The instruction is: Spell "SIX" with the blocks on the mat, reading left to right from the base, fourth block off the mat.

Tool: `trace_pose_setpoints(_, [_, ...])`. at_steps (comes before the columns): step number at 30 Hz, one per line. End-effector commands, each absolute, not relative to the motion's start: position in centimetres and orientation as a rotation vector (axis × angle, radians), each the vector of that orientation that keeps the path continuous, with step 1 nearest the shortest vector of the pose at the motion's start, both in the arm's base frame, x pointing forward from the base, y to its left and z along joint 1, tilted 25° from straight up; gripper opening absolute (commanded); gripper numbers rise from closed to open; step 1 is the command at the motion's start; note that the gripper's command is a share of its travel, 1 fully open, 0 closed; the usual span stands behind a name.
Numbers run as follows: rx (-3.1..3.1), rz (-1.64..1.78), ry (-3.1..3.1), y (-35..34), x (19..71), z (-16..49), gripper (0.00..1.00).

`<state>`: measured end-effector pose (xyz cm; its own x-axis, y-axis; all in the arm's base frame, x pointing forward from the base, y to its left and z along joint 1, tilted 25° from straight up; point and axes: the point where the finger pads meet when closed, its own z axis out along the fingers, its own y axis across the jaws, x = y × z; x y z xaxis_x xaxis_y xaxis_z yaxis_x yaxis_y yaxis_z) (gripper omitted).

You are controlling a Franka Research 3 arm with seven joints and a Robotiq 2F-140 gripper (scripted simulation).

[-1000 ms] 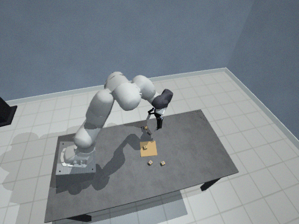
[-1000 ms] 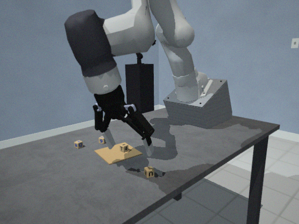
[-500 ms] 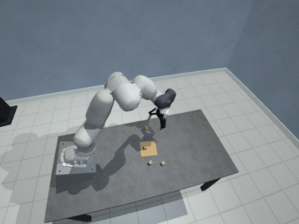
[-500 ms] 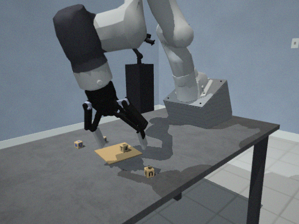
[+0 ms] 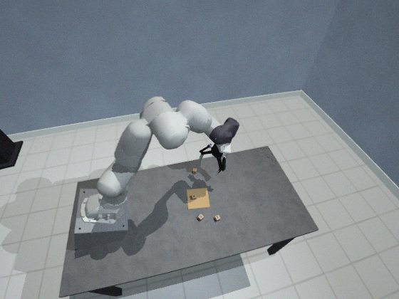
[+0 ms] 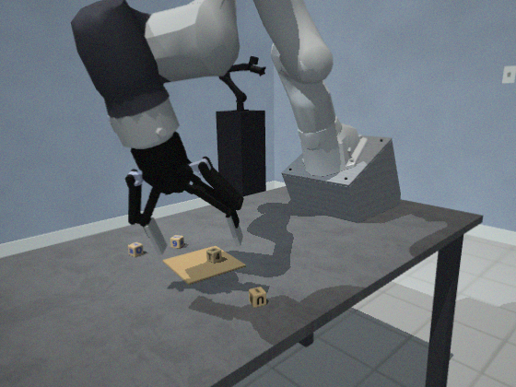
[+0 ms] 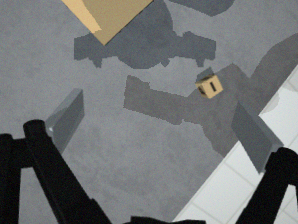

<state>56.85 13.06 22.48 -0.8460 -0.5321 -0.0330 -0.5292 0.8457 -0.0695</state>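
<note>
Exterior view: the Robotiq gripper (image 5: 211, 162) (image 6: 197, 240) (image 7: 159, 108) hangs wide open, holding nothing, above the table (image 5: 249, 199) (image 6: 92, 299) (image 7: 150, 165). One lettered block (image 5: 194, 170) (image 6: 258, 297) (image 7: 209, 86) lies off the tan mat (image 5: 201, 203) (image 6: 189, 272) (image 7: 107, 25); another block (image 5: 192, 197) (image 6: 214, 254) rests on it, two more beyond.

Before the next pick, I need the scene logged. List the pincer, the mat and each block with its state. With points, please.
Pincer (image 5: 212, 162) (image 6: 198, 241) (image 7: 159, 108): open, raised, holding nothing.
Mat (image 5: 203, 203) (image 6: 186, 268) (image 7: 117, 17): flat on the table.
Block showing n (image 5: 194, 170) (image 6: 258, 297) (image 7: 209, 86): off the mat.
Block on the mat (image 5: 192, 197) (image 6: 214, 254): partly shaded.
Two blue-lettered blocks (image 5: 200, 216) (image 6: 177, 241), (image 5: 217, 218) (image 6: 135, 250): off the mat.
</note>
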Motion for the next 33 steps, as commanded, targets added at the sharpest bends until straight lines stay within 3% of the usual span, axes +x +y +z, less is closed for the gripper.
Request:
trace_pose_setpoints(1, [-1.062,-0.099,2.919,12.6,56.7,22.9,1.00])
trace_pose_setpoints(33, [-1.618,-0.101,2.689,9.2,57.5,27.2,1.00])
